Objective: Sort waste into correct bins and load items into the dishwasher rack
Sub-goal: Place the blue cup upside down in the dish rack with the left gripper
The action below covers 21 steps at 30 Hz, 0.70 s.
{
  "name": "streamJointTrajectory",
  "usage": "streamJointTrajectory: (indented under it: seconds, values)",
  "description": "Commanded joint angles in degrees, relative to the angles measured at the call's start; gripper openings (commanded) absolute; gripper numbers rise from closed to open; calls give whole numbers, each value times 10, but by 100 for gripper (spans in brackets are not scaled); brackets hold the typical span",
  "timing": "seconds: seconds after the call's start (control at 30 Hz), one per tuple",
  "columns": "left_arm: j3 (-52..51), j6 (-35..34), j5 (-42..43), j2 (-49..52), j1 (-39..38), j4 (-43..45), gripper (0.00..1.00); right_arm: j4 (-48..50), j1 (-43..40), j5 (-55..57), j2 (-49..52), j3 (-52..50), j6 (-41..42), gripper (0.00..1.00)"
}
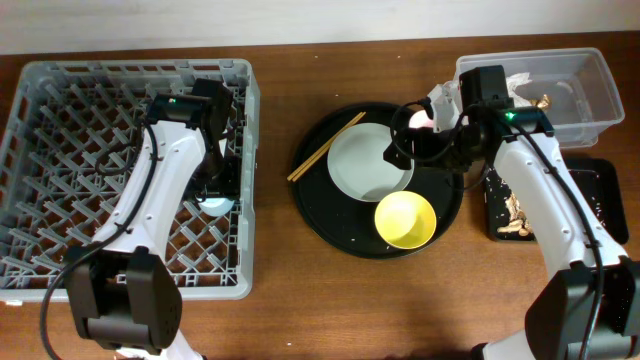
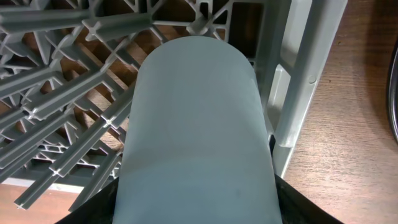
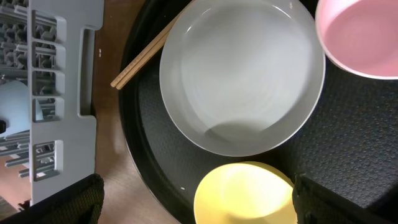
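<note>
Rack loading is just getting started, with one cup going in.
Left end effector is gripping the light-blue cup, a smooth pale cylinder, low among the pegs by the right wall of the dishwasher rack. Right end effector is hanging wide open and empty over the round black tray, where the pale green plate, yellow bowl, pink cup and chopsticks are waiting. Brownish food scraps are lying in the flat black tray, so sorting is looking largely done.
</note>
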Motion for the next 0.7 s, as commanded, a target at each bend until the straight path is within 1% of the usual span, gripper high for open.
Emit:
streamJointTrajectory:
  seconds: [0.0,0.17,0.27,0.4,0.47,0.57,0.6,0.67]
  values:
    - [-8,-5,-4,-12,1,-8,67,-2,2,11,-16,-2,-2,98]
    - [-4,-5,-4,-12,1,-21,74,-2,2,11,-16,-2,-2,98]
    - [10,-3,-7,-12,1,-29,75,-3,2,11,-16,-2,-2,98]
    - [23,-3,-9,-12,1,-11,75,9,2,12,-16,-2,-2,98]
    - [64,-1,-9,-12,1,-12,75,26,-3,23,-16,2,8,97]
    - [146,0,-7,-12,0,-20,75,52,-21,61,-16,3,45,96]
    - [168,0,-1,-12,0,-20,75,59,-26,88,-16,3,58,93]
    - [207,23,37,-12,-5,-9,75,73,-32,183,-16,2,96,87]
